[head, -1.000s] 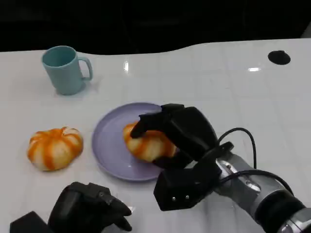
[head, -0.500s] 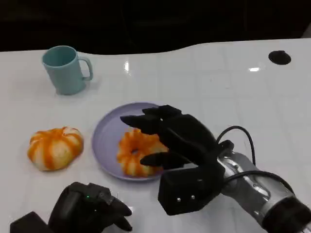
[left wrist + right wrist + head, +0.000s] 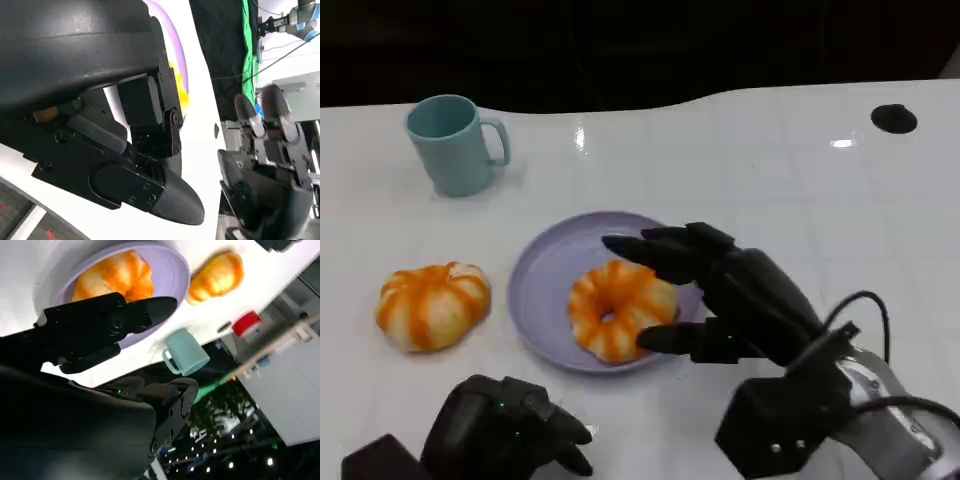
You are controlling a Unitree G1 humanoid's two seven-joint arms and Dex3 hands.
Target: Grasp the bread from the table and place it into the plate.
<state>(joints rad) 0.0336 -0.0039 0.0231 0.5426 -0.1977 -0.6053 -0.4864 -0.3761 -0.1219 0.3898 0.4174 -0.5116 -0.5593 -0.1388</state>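
Note:
A ring-shaped orange and white bread [image 3: 618, 308] lies on the lilac plate [image 3: 545, 280] at the table's middle. My right hand [image 3: 730, 295] hovers just right of it with its fingers spread, holding nothing; the fingertips reach over the plate's right rim. The right wrist view has the same bread [image 3: 112, 282] on the plate [image 3: 175, 270] beyond my fingers [image 3: 110, 325]. A second, striped bread [image 3: 432, 303] sits on the table left of the plate. At the near left edge my left hand [image 3: 505, 435] rests with its fingers curled in on nothing.
A teal mug [image 3: 455, 143] stands at the back left, well away from the plate. There is a small black disc [image 3: 894, 118] at the far right of the white table. A dark edge borders the table's far side.
My right hand had the bread in its grip over the plate; its fingers have spread and it has drawn back to the right. The bread now lies on the plate. The left hand has not moved.

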